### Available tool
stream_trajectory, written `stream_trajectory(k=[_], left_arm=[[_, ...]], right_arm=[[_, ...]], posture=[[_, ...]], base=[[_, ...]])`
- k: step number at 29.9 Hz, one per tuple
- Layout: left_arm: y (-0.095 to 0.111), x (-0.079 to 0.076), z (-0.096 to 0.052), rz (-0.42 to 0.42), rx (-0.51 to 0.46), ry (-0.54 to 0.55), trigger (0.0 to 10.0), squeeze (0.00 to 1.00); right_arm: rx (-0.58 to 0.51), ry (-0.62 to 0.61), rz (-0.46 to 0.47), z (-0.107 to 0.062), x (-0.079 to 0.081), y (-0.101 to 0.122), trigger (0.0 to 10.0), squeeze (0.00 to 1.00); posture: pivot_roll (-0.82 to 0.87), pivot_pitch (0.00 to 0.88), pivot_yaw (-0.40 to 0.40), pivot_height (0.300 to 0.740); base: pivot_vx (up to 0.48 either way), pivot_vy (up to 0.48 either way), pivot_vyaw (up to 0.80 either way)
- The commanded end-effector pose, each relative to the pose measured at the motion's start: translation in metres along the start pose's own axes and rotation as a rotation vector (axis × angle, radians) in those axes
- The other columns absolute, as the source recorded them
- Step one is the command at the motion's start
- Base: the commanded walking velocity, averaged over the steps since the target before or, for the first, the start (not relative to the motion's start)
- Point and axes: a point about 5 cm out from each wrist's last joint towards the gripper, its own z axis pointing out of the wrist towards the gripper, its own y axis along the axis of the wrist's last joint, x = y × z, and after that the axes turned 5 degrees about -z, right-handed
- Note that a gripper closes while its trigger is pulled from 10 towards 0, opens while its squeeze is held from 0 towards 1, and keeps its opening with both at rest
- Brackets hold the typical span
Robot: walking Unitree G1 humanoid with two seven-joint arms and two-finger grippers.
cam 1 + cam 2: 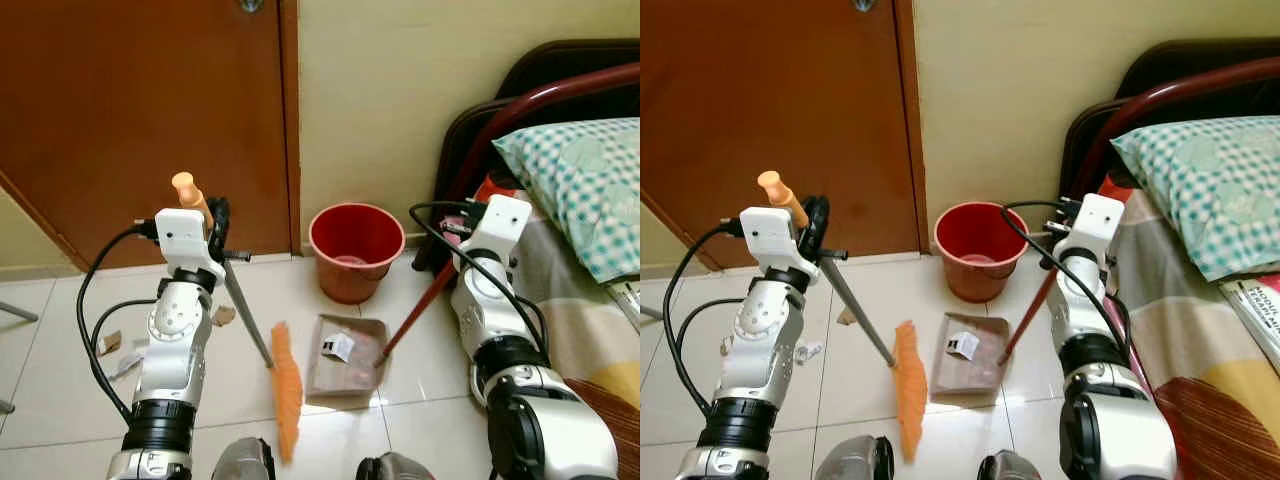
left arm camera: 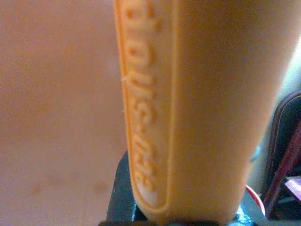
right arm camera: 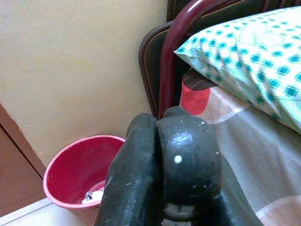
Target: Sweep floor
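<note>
My left gripper (image 1: 214,226) is shut on the broom's orange grip (image 1: 188,192), which shows close up in the left wrist view (image 2: 188,113). Its grey shaft (image 1: 250,312) slants down to the orange bristles (image 1: 287,392) on the tiles. To their right a brown dustpan (image 1: 347,378) lies flat with a crumpled paper scrap (image 1: 338,346) in it. The pan's red handle (image 1: 415,315) rises to my right gripper (image 1: 453,226), which is shut on it beside the bed. In the right wrist view the black fingers (image 3: 183,155) are pressed together.
A red bucket (image 1: 350,250) stands against the wall behind the dustpan, with a little trash inside (image 3: 91,197). Paper scraps (image 1: 222,316) (image 1: 110,342) lie on the tiles left of the broom. The bed (image 1: 590,300) with its checked pillow (image 1: 580,180) blocks the right; a brown door (image 1: 140,110) is behind.
</note>
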Motion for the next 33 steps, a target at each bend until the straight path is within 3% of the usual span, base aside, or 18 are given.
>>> stream_trajectory(k=[1,6,12,19,23,27,33], left_arm=[[0.009,-0.006,0.007,0.009,-0.05,-0.005,10.0,0.0],[0.011,0.001,0.012,0.029,-0.056,0.034,10.0,0.0],[0.004,0.004,0.006,0.052,-0.027,0.051,10.0,0.0],[-0.004,-0.003,0.014,0.051,0.018,0.04,10.0,0.0],[0.001,0.0,0.018,0.068,0.014,0.077,10.0,0.0],[0.003,0.004,0.016,0.076,0.03,0.114,10.0,0.0],[0.002,-0.004,0.01,0.1,0.045,0.074,10.0,0.0]], right_arm=[[-0.032,0.024,0.027,0.002,0.0,0.01,10.0,0.0],[-0.051,0.071,0.037,0.004,0.007,0.018,10.0,0.0],[-0.04,0.078,0.038,0.001,-0.006,0.012,10.0,0.0],[-0.024,0.082,0.048,-0.002,-0.011,0.01,10.0,0.0],[-0.015,0.1,0.049,-0.003,-0.011,0.01,10.0,0.0],[-0.04,0.1,0.085,0.0,-0.012,0.023,10.0,0.0],[-0.085,0.139,0.138,-0.001,-0.01,0.039,10.0,0.0]], posture=[[0.01,0.0,-0.046,0.74],[0.05,0.003,-0.04,0.74],[0.08,0.0,-0.042,0.74],[0.05,0.0,-0.065,0.74],[0.03,0.0,-0.071,0.74],[-0.01,0.0,-0.063,0.74],[-0.01,0.015,-0.042,0.74]], base=[[0.0,0.0,0.0],[0.0,0.0,0.0],[0.0,0.0,0.0],[0.0,0.0,0.0],[0.0,0.0,0.0],[0.0,0.0,0.0],[0.0,0.0,0.0]])
